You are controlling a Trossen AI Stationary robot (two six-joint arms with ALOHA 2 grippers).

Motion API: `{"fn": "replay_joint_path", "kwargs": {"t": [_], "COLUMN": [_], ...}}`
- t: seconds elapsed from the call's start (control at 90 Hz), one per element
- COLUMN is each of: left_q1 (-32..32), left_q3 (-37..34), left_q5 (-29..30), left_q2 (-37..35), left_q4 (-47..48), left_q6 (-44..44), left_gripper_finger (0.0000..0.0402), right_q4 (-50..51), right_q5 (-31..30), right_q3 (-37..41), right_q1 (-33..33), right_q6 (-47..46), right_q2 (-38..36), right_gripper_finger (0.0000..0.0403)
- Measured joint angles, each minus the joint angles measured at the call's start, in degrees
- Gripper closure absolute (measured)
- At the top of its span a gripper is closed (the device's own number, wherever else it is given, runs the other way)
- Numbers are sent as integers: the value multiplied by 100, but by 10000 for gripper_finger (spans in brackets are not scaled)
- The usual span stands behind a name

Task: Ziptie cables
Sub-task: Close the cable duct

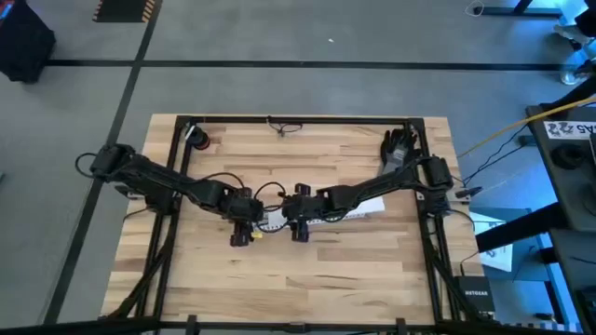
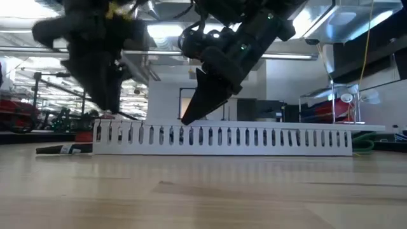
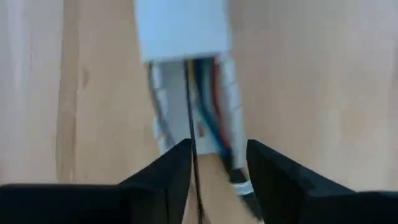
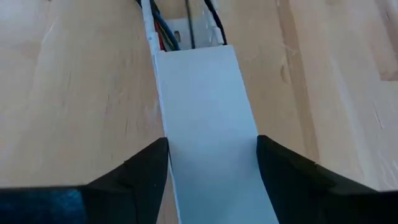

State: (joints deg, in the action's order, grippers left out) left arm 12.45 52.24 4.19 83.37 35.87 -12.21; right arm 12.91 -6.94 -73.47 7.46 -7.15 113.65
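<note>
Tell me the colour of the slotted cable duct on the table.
White; the slotted cable duct shows best in the low view.

The high view looks straight down on the whole worktop [image 1: 307, 279]; the low view sits level at its surface, facing the slotted white duct [image 2: 222, 138]; both wrist views hover close above that duct, from opposite ends.

Bright even overhead light, soft shadows, left wrist view blurred
</note>
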Motion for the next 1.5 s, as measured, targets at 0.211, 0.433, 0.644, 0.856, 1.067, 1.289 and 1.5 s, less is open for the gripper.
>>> {"fn": "replay_joint_path", "kwargs": {"t": [0.211,0.433,0.644,0.856,1.067,1.289,1.5], "left_q1": [-27,-117,-141,-159,-363,-529,-538], "left_q3": [25,137,539,1062,1126,1093,1089], "left_q5": [102,156,156,725,1412,1425,1425], "left_q2": [1,-163,-357,-636,-800,-773,-772], "left_q4": [7,194,906,1430,957,851,843], "left_q6": [70,39,38,68,195,286,363], "left_gripper_finger": [258,258,258,258,258,258,258], "right_q4": [-2,0,0,4,0,-2,-2], "right_q5": [-2,33,44,44,44,20,2], "right_q3": [2,2,4,4,4,7,7], "right_q1": [2,0,0,0,0,2,3], "right_q6": [-1,-1,-1,10,17,17,21], "right_q2": [0,0,0,0,0,0,0], "right_gripper_finger": [169,169,169,169,169,169,169]}}
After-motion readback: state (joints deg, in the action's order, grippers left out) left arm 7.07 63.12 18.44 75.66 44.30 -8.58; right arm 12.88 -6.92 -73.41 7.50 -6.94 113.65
